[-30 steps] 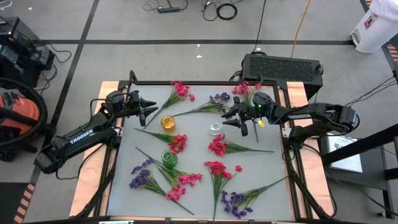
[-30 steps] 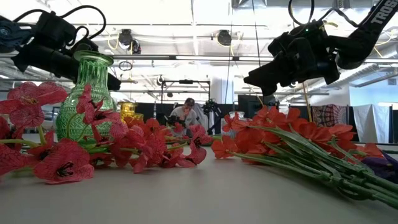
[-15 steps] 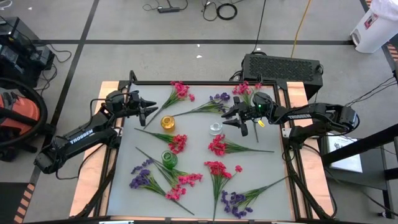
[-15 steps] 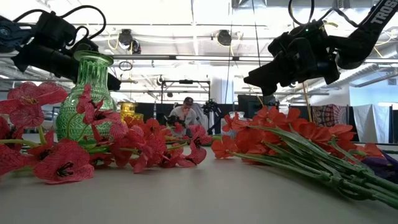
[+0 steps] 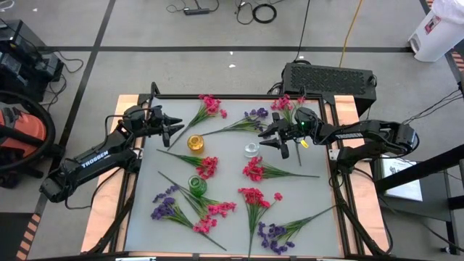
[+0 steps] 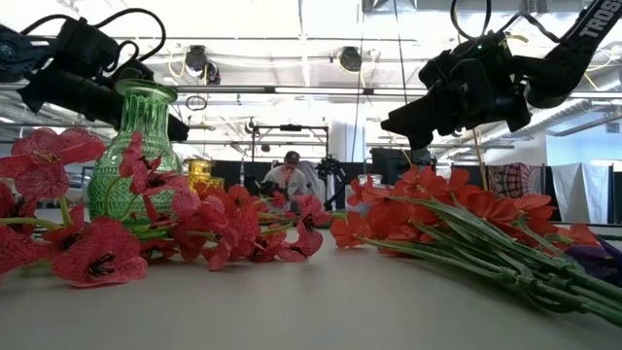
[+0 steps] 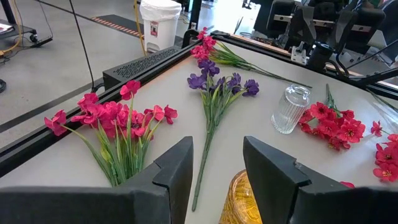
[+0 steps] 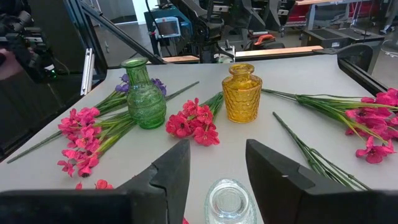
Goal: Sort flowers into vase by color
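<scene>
Pink-red and purple flowers lie scattered flat on the grey table: a pink sprig [image 5: 209, 105] and a purple sprig [image 5: 254, 116] at the far side, and more around the middle [image 5: 254, 170] and near edge [image 5: 272, 235]. A yellow vase [image 5: 196, 143], a clear vase [image 5: 251, 149] and a green vase [image 5: 196, 185] stand upright. My left gripper [image 5: 176, 127] hovers open, far left, just beyond the yellow vase [image 7: 249, 202]. My right gripper [image 5: 266, 138] hovers open above and right of the clear vase [image 8: 229, 200]. Neither holds anything.
A black frame rail [image 5: 217, 96] runs around the table. A black box [image 5: 330, 76] sits beyond the far right corner. Bare table surface shows between the vases and at the near middle [image 5: 232, 239]. A person [image 6: 288, 175] is far off in the room behind.
</scene>
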You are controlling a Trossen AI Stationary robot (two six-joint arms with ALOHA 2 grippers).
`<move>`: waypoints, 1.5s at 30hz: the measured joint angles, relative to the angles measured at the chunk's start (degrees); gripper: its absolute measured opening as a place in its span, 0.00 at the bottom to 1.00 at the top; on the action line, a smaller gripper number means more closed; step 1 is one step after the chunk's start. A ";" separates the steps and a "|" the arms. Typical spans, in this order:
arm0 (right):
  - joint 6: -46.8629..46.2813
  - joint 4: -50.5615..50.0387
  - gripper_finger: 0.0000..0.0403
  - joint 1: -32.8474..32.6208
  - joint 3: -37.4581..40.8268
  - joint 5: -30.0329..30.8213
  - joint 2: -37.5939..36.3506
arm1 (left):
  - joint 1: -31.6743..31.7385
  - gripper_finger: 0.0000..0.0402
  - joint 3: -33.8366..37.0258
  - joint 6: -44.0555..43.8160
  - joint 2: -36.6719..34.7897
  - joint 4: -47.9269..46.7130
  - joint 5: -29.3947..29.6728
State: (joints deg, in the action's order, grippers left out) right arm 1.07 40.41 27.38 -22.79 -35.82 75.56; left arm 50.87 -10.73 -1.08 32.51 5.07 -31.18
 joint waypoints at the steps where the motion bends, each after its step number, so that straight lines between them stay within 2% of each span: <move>1: -0.01 0.00 0.37 -0.01 -0.01 -0.02 0.00 | -0.02 0.37 0.01 0.01 -0.01 0.00 0.00; 16: 0.01 0.01 0.37 -0.01 -0.01 0.01 0.01 | 0.00 0.37 0.01 0.00 0.00 0.55 0.00; 20: -0.01 0.01 0.37 0.00 0.01 0.01 0.01 | 0.00 0.37 0.00 -0.32 -0.02 4.06 0.01; 26: -0.01 0.01 0.37 0.02 -0.02 0.01 0.01 | -0.01 0.37 0.00 -13.01 -0.02 10.04 -0.27; 31: -0.01 0.01 0.37 -0.01 0.01 0.01 -0.01 | -0.51 0.37 0.01 -23.07 0.00 17.79 -9.19; 37: 0.00 0.01 0.37 0.02 0.00 -0.01 0.01 | -5.46 0.37 -0.01 -33.25 -0.02 29.51 -18.06; 40: 0.00 0.01 0.37 0.00 0.01 -0.01 -0.01 | -9.90 0.37 -0.06 -34.58 -0.09 32.76 -18.84; 45: 0.01 -0.01 0.37 -0.01 0.00 -0.01 -0.01 | -18.34 0.37 -3.02 -34.57 -0.09 30.96 -16.62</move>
State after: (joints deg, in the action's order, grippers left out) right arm 1.08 40.40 27.38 -22.79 -35.83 75.55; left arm 32.53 -13.74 -35.66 32.42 36.03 -47.79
